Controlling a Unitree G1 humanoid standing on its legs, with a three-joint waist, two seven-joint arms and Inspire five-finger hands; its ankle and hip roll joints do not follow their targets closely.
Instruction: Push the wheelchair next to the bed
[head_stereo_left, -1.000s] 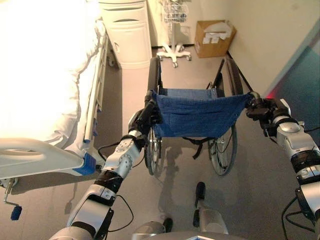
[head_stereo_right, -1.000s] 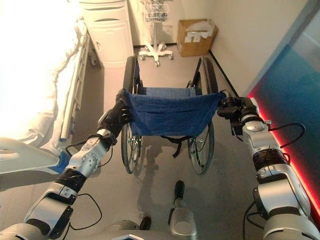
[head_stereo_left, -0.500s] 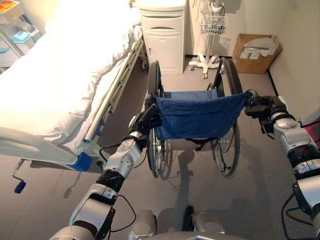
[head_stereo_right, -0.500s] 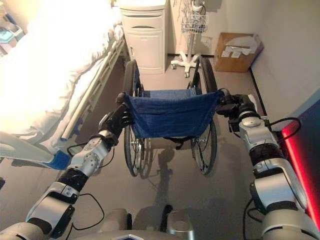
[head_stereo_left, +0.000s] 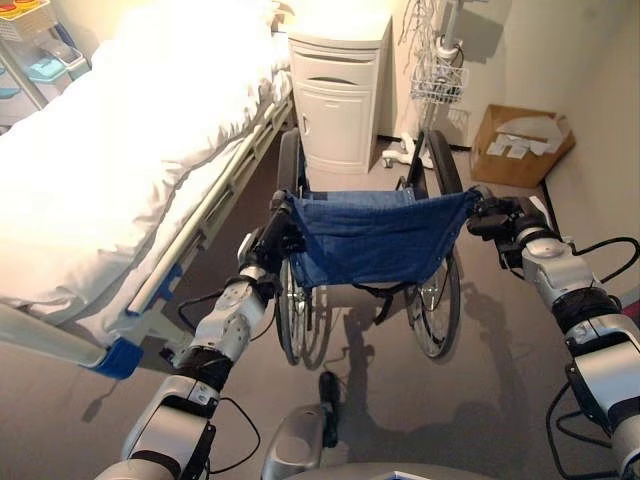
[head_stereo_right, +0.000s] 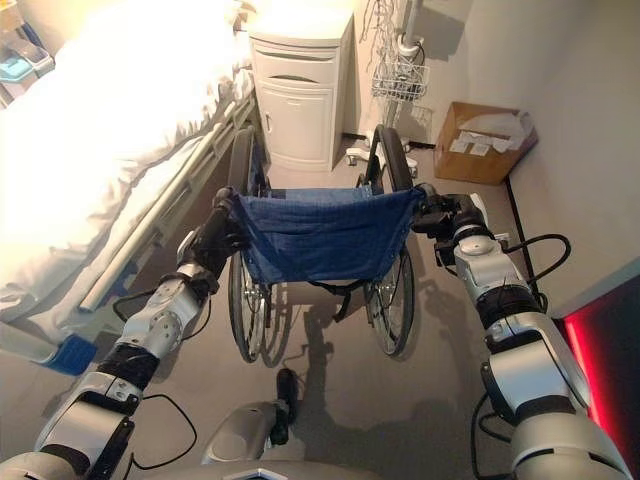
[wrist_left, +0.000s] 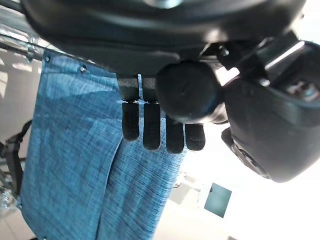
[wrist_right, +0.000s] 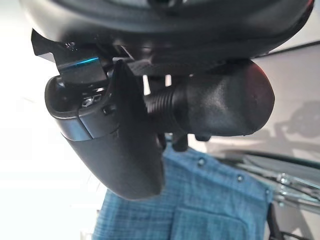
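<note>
The wheelchair (head_stereo_left: 372, 240), with its blue fabric back, stands on the grey floor (head_stereo_left: 480, 400) just right of the bed (head_stereo_left: 110, 170), its front facing the white cabinet (head_stereo_left: 340, 100) at the far end. The left hand (head_stereo_left: 272, 232) is clamped around the left push handle (wrist_left: 190, 92), fingers (wrist_left: 152, 132) curled over it. The right hand (head_stereo_left: 497, 218) is wrapped around the right push handle (wrist_right: 220, 107). A cardboard box (head_stereo_left: 520, 145) sits far right against the wall, beside a wheeled stand (head_stereo_left: 435, 85).
</note>
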